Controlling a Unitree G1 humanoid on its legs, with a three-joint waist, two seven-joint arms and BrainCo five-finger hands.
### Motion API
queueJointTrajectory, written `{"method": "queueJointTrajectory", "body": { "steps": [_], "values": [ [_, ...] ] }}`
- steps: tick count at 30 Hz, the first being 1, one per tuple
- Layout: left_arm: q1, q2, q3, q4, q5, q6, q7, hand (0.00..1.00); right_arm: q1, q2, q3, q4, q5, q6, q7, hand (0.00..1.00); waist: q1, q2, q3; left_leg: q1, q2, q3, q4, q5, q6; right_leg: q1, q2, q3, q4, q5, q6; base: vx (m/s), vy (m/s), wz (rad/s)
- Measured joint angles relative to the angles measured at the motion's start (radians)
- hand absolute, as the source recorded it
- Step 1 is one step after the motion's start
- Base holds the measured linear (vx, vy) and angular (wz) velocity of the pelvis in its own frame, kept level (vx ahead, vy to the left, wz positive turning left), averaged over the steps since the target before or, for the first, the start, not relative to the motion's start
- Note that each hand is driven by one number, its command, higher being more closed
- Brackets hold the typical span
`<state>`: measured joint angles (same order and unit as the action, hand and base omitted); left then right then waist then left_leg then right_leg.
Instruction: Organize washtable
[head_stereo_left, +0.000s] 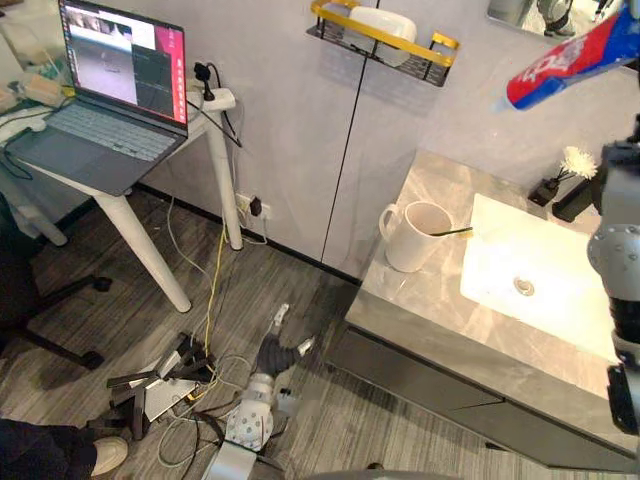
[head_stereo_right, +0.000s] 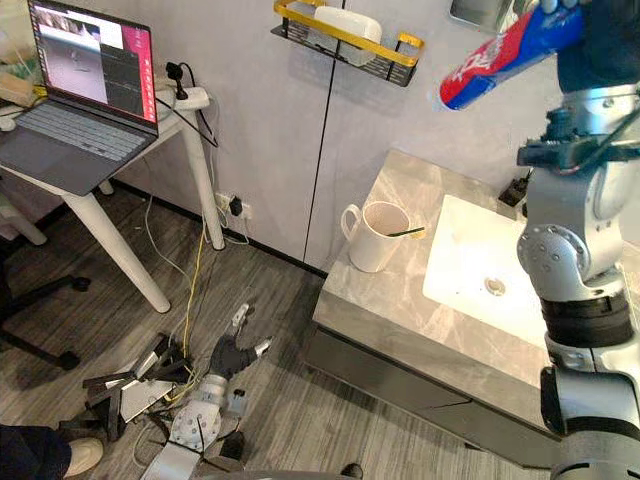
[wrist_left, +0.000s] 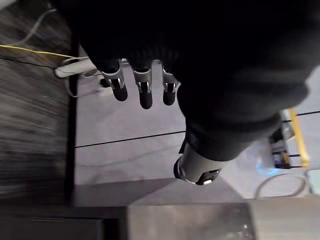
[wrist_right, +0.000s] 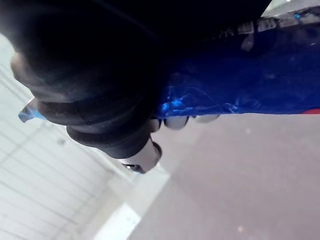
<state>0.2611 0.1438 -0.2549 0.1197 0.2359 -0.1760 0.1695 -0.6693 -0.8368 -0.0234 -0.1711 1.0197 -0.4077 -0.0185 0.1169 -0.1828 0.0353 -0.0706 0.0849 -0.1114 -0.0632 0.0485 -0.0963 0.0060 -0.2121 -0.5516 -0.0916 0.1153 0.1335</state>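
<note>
Here, your right hand (head_stereo_right: 598, 45) curls round a blue-and-red soft plastic tube (head_stereo_right: 500, 55), held high over the grey marble washtable (head_stereo_right: 400, 290); your left hand (head_stereo_right: 232, 352) hangs loose-fingered near the floor.

Desk (head_stereo_left: 430, 300): grey marbled stone, polished | sink (head_stereo_left: 545, 250): white, glossy, smooth | mug (head_stereo_left: 408, 245): white glazed ceramic | tube (head_stereo_left: 575, 62): glossy blue-red plastic, creased | wall rack (head_stereo_left: 382, 38): yellow-black metal | floor (head_stereo_left: 300, 300): matt wood-grain planks

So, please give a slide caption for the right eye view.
Right hand holds a blue-and-red tube aloft; white mug stands on the grey marble washtable.
</note>
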Motion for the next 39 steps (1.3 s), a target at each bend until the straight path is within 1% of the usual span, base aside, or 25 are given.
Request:
{"method": "queueJointTrajectory", "body": {
  "steps": [1, 2, 4, 9, 10, 12, 15, 20, 23, 25, 28, 30, 34, 37, 39],
  "values": [
    [0.001, -0.001, 0.015, 0.051, 0.013, 0.006, -0.02, 0.0, 0.023, -0.005, -0.022, -0.002, 0.001, 0.0, 0.004, 1.0, -0.005, -0.003, 0.001, -0.004, 0.0, 0.0, -0.002, 0.0, 0.0, -0.005, 0.0, 0.0, 0.001, -0.001, 0.001, 0.03, -0.01, 0.0],
    [0.001, -0.001, 0.019, 0.065, 0.013, 0.008, -0.023, 0.0, 0.028, -0.005, -0.026, -0.002, 0.001, 0.0, 0.004, 1.0, -0.007, -0.004, 0.001, -0.005, 0.0, 0.0, -0.002, 0.0, 0.0, -0.007, 0.0, 0.001, 0.001, -0.001, 0.0, 0.0, 0.0, 0.0],
    [0.004, -0.001, 0.038, 0.132, 0.013, 0.016, -0.04, 0.0, 0.058, -0.003, -0.036, -0.011, 0.004, 0.001, 0.005, 1.0, -0.021, -0.008, 0.004, -0.012, 0.0, 0.0, -0.002, 0.0, 0.0, -0.014, 0.0, 0.001, 0.002, -0.002, 0.0, 0.0, 0.0, 0.0],
    [-0.004, -0.007, 0.086, 0.271, 0.011, 0.038, -0.061, 0.0, 0.121, 0.01, -0.037, -0.053, 0.012, 0.002, 0.007, 1.0, -0.023, -0.02, 0.013, -0.03, 0.002, 0.007, 0.001, -0.001, 0.0, -0.039, 0.0, 0.007, 0.008, -0.003, -0.002, 0.0, -0.008, -0.04],
    [-0.005, -0.012, 0.114, 0.327, 0.01, 0.052, -0.061, 0.0, 0.151, 0.024, -0.036, -0.065, 0.013, 0.012, 0.02, 1.0, -0.023, -0.03, 0.016, -0.038, 0.002, 0.007, 0.003, -0.001, 0.0, -0.046, 0.0, 0.007, 0.01, -0.003, -0.002, 0.0, 0.0, 0.0],
    [-0.004, -0.014, 0.141, 0.369, 0.008, 0.064, -0.061, 0.0, 0.177, 0.049, -0.033, -0.082, 0.013, 0.027, 0.023, 1.0, -0.022, -0.04, 0.022, -0.04, 0.002, 0.006, 0.003, -0.001, 0.0, -0.047, 0.0, 0.006, 0.01, -0.004, -0.003, 0.0, 0.0, 0.0],
    [-0.016, -0.02, 0.182, 0.407, -0.01, 0.071, -0.059, 0.0, 0.192, 0.057, -0.025, -0.09, 0.012, 0.042, 0.025, 1.0, -0.021, -0.049, 0.025, -0.064, 0.002, 0.004, 0.007, 0.0, 0.0, -0.071, -0.002, 0.004, 0.017, -0.004, -0.003, 0.0, -0.003, 0.01],
    [-0.066, -0.019, 0.227, 0.503, -0.027, 0.071, -0.056, 0.0, 0.194, 0.069, 0.011, -0.088, 0.012, 0.045, 0.024, 1.0, -0.023, -0.056, 0.03, -0.076, 0.002, -0.002, 0.01, 0.0, 0.0, -0.082, -0.001, 0.004, 0.02, -0.004, -0.003, 0.0, 0.0, 0.0],
    [-0.087, -0.01, 0.247, 0.54, -0.029, 0.07, -0.056, 0.0, 0.196, 0.086, 0.014, -0.088, 0.012, 0.045, 0.024, 1.0, -0.023, -0.067, 0.035, -0.088, 0.002, -0.007, 0.013, 0.0, 0.0, -0.092, -0.001, 0.003, 0.021, -0.004, -0.003, 0.0, -0.004, 0.01],
    [-0.089, 0.001, 0.273, 0.544, -0.03, 0.07, -0.054, 0.0, 0.202, 0.086, 0.016, -0.088, 0.012, 0.045, 0.024, 1.0, -0.025, -0.082, 0.044, -0.104, 0.001, -0.016, 0.02, 0.0, 0.0, -0.102, -0.001, -0.002, 0.023, -0.004, -0.003, -0.01, -0.012, 0.07],
    [-0.089, 0.016, 0.298, 0.561, -0.038, 0.07, -0.049, 0.0, 0.218, 0.085, 0.016, -0.088, 0.012, 0.045, 0.025, 1.0, -0.025, -0.091, 0.048, -0.114, 0.0, -0.025, 0.024, 0.0, 0.0, -0.102, -0.001, -0.014, 0.023, -0.004, -0.003, 0.0, -0.008, 0.11],
    [-0.089, 0.017, 0.306, 0.563, -0.047, 0.069, -0.035, 0.0, 0.231, 0.085, 0.016, -0.088, 0.012, 0.045, 0.026, 1.0, -0.024, -0.095, 0.05, -0.118, -0.001, -0.028, 0.027, 0.0, 0.0, -0.102, -0.001, -0.018, 0.023, -0.004, -0.003, -0.01, -0.004, 0.07],
    [-0.091, 0.017, 0.307, 0.563, -0.047, 0.067, -0.034, 0.0, 0.246, 0.085, 0.016, -0.088, 0.012, 0.045, 0.043, 1.0, -0.025, -0.096, 0.054, -0.131, 0.0, -0.03, 0.032, 0.0, 0.0, -0.117, -0.002, -0.018, 0.031, -0.005, -0.005, -0.01, -0.003, -0.01],
    [-0.101, 0.018, 0.307, 0.565, -0.047, 0.067, -0.034, 0.0, 0.249, 0.083, 0.016, -0.089, 0.012, 0.046, 0.043, 1.0, -0.025, -0.096, 0.071, -0.135, 0.0, -0.036, 0.035, 0.0, 0.0, -0.119, -0.002, -0.018, 0.034, -0.007, -0.008, -0.01, -0.001, 0.01],
    [-0.107, 0.018, 0.307, 0.57, -0.047, 0.068, -0.034, 0.0, 0.255, 0.082, 0.016, -0.089, 0.012, 0.048, 0.044, 1.0, -0.025, -0.096, 0.071, -0.143, 0.0, -0.04, 0.035, 0.0, 0.0, -0.125, -0.002, -0.021, 0.035, -0.007, -0.008, -0.01, -0.001, 0.05]
  ]
}}
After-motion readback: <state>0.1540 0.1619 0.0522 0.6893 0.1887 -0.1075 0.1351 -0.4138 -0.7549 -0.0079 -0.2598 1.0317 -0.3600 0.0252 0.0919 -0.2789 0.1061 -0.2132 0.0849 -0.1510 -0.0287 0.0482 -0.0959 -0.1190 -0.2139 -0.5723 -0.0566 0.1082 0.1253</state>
